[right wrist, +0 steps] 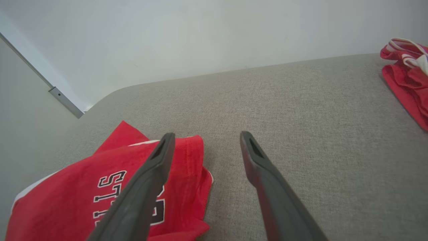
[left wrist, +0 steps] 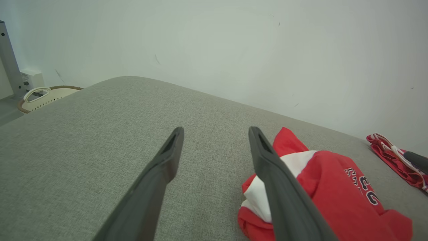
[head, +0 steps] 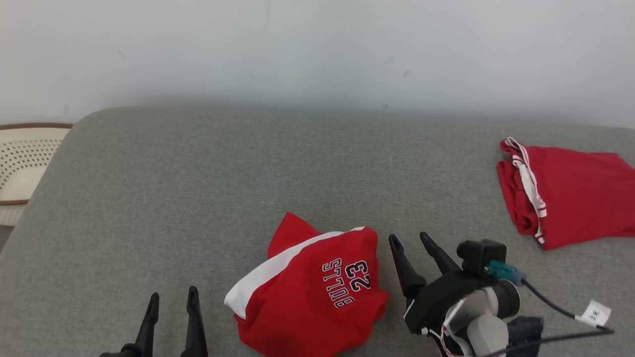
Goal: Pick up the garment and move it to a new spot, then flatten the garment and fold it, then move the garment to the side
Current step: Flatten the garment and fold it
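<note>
A crumpled red garment (head: 317,290) with a white stripe and "BULLS 23" lettering lies near the front edge of the grey padded surface (head: 248,178). It also appears at the lower right of the left wrist view as the garment (left wrist: 334,187) and at the lower left of the right wrist view as the garment (right wrist: 110,187). My left gripper (head: 172,297) stands open to the garment's left, apart from it, with nothing between its fingers (left wrist: 167,157). Just right of the cloth, my right gripper (head: 411,239) is open too, its left finger (right wrist: 157,160) over the cloth's edge.
A second red garment (head: 565,191) with white trim lies folded at the far right of the surface. A cream perforated basket (head: 25,163) stands off the surface's left end. A pale wall runs behind. A cable with a white tag (head: 593,313) trails from the right wrist.
</note>
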Controlling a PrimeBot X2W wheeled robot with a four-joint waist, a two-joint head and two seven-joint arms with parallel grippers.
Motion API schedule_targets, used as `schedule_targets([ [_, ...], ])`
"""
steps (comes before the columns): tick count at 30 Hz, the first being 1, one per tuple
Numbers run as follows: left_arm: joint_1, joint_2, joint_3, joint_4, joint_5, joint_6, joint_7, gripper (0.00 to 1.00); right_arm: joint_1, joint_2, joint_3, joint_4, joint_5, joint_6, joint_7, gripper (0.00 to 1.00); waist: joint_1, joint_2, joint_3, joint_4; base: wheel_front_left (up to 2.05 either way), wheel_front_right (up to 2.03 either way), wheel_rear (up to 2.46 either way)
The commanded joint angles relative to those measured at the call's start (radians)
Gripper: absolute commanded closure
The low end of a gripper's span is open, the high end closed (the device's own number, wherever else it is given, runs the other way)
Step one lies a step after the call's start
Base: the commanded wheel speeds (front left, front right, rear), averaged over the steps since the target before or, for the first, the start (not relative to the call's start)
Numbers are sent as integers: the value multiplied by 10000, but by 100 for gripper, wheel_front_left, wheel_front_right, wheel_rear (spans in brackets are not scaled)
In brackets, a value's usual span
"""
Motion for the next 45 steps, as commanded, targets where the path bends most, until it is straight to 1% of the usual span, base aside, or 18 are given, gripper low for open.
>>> schedule_targets([
  [1, -100, -51, -38, 104, 177, -82, -44, 0, -437, -24, 130, 439, 259, 1, -22, 0, -1, 0, 272, 366, 0, 0, 0],
  [7, -421, -280, -163, 330, 257, -300, -45, 0, -1897, -170, 324, 2187, 992, 1, 51, 0, -1, 0, 608, 950, 0, 0, 0],
  [9, -517, -327, -169, 383, 269, -328, -45, 0, -2202, -228, 408, 2802, 1279, 1, 310, 0, -1, 0, 688, 1105, 0, 0, 0],
  [10, -517, -327, -169, 383, 269, -328, -45, 0, -2202, -228, 408, 2802, 1279, 1, 310, 0, -1, 0, 688, 1105, 0, 0, 0],
  [13, -576, -381, -152, 450, 298, -405, -45, 0, -2714, -314, 615, 3489, 1661, 1, 568, 0, -1, 0, 757, 1284, 0, 0, 0],
  [16, -613, -423, -129, 499, 329, -424, -45, 0, -2915, -346, 930, 4177, 2072, 1, 1076, 0, -1, 0, 764, 1403, 0, 0, 0],
  [17, -603, -439, -105, 510, 333, -426, -45, 0, -2998, -330, 1026, 4213, 2272, 1, 1117, 20, -1, 0, 763, 1419, 0, 0, 0],
  [18, -586, -452, -84, 516, 336, -428, -45, 0, -3084, -342, 1079, 4200, 2486, 1, 1017, 85, -1, 0, 758, 1430, 0, 0, 0],
  [19, -564, -462, -57, 520, 334, -436, -45, 0, -3107, -399, 1138, 4200, 2640, 1, 950, 100, -1, 0, 745, 1431, 0, 0, 0],
  [23, -390, -494, 121, 535, 324, -427, -45, 0, -3148, -649, 1592, 4232, 3009, 1, 715, 100, -1, 0, 647, 1282, 0, 0, 0],
  [29, -345, -513, 293, 554, 273, -502, -45, 0, -3633, -1005, 1981, 4089, 3325, 1, 184, 100, -1, 0, 510, 1077, 0, 0, 0],
  [36, -216, -526, 455, 589, 270, -480, -45, 0, -4478, -1434, 2150, 3738, 3240, 1, -829, 100, -1, 0, 272, 808, 0, 0, 0],
  [40, -73, -528, 484, 602, 193, -476, -45, 0, -4619, -1655, 2186, 3323, 3216, 1, -1278, 100, -1, 0, 113, 601, 0, 0, 0],
  [45, 22, -528, 468, 642, 141, -452, -45, 0, -3970, -2042, 2400, 2328, 3314, 1, -1466, 100, -1, 0, -60, 303, 0, 0, 0],
])
